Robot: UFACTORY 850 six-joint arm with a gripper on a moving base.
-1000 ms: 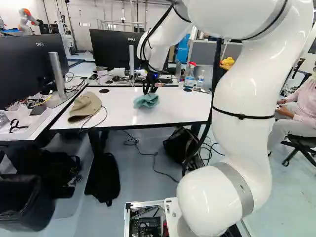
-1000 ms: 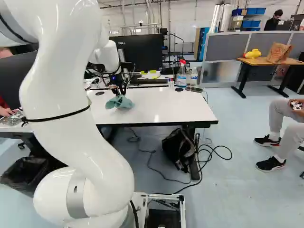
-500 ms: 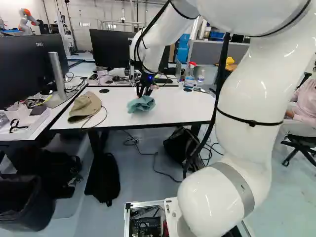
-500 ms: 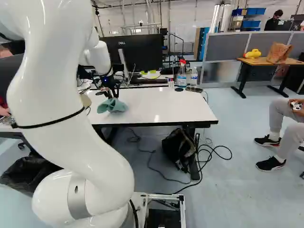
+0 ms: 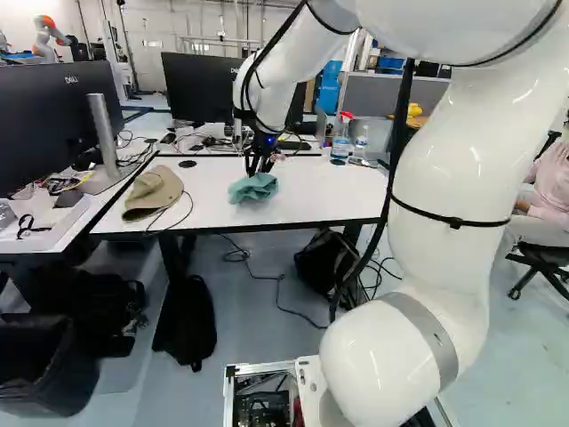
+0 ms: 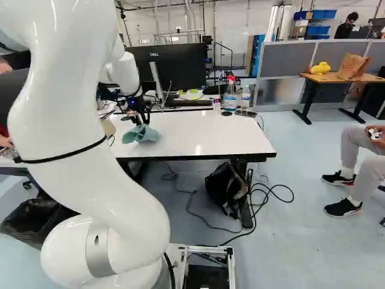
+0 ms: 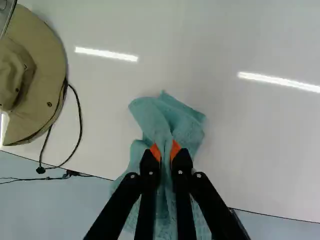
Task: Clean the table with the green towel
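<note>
While the green towel is gripped and out over the white tabletop, the job looks only partly done, and how far the wiping has got is hard to judge. The tool has its orange pads closed on a bunched fold of cloth, with loose folds spreading ahead of them and more hanging back beneath the fingers. In the left base view the towel sits around the middle of the surface, between the tan bucket hat and the spray bottle; whether its underside presses on the top or floats just above, I can't say. So picking up the cloth counts as done. No dirt or spill stands out to mark wiped ground from unwiped, only bright reflections. Left to do, most likely, are strokes over the open stretch toward the spray bottle and along the near edge, then letting go of the towel. The strip by the hat calls for care, since its cord lies loose and could snag.
</note>
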